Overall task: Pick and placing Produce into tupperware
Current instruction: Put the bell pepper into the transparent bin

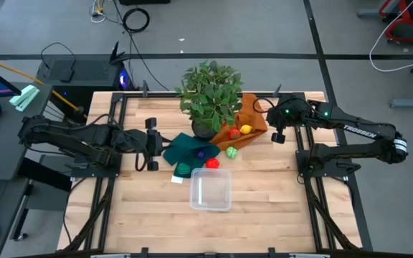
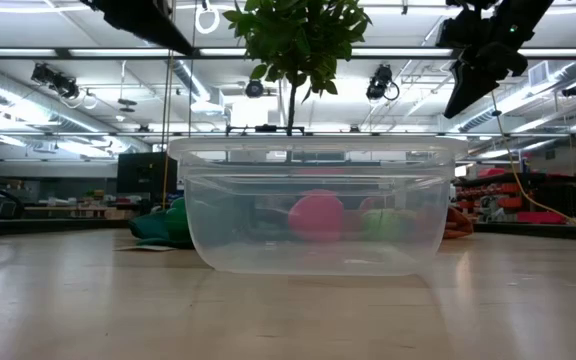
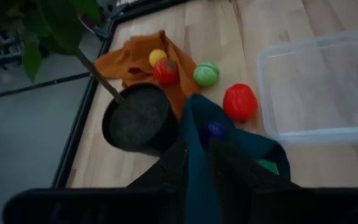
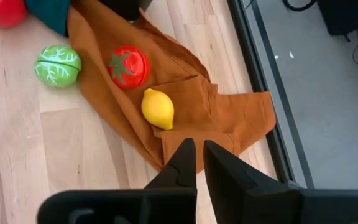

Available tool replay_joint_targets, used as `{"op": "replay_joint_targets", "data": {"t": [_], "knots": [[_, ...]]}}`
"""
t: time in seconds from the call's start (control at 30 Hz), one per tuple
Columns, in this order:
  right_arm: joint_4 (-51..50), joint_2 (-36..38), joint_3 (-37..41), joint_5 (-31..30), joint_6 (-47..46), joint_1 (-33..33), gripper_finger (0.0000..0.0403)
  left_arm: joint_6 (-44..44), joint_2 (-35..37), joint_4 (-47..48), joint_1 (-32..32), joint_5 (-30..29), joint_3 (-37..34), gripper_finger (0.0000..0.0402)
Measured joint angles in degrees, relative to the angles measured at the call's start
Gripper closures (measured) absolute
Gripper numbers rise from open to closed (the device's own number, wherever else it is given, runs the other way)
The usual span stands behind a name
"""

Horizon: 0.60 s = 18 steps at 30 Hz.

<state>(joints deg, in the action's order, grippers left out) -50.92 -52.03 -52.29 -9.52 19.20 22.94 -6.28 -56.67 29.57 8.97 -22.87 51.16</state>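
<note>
Right up at the low camera sits the tupperware (image 2: 316,205), clear and empty, on the front middle of the wooden table (image 1: 264,215). Behind it lie the red pepper (image 1: 213,163), the green cabbage (image 1: 231,151) and the dark green cloth (image 1: 192,147). The left gripper (image 3: 197,165) is raised above that cloth's edge, fingers slightly open and clear of its fabric, the container just beyond and to one side. The right gripper (image 4: 195,158) hovers over the orange cloth (image 4: 185,93), fingers nearly together and holding nothing, with the lemon (image 4: 158,109) and tomato (image 4: 129,67) just ahead; the tupperware is well apart from it.
</note>
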Motion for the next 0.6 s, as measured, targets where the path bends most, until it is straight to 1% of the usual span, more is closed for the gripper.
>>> {"op": "replay_joint_targets", "data": {"t": [0.13,0.27,0.43,0.6], "knots": [[-0.06,-0.45,0.00,0.85,0.01,0.00,0.0402,5.40,0.01,-0.01,0.00,-0.01,0.00,0.0332],[-0.05,-1.42,0.00,0.92,0.02,0.00,0.0402,14.01,-0.76,-0.03,0.00,-0.02,0.04,0.0332],[-0.09,-1.97,-0.02,1.00,0.02,0.05,0.0402,21.65,-2.38,3.78,0.66,0.43,0.06,0.0342],[-0.17,-1.81,-0.07,1.00,0.00,0.07,0.0402,26.49,-6.79,5.46,2.61,4.46,0.04,0.0349]]}}
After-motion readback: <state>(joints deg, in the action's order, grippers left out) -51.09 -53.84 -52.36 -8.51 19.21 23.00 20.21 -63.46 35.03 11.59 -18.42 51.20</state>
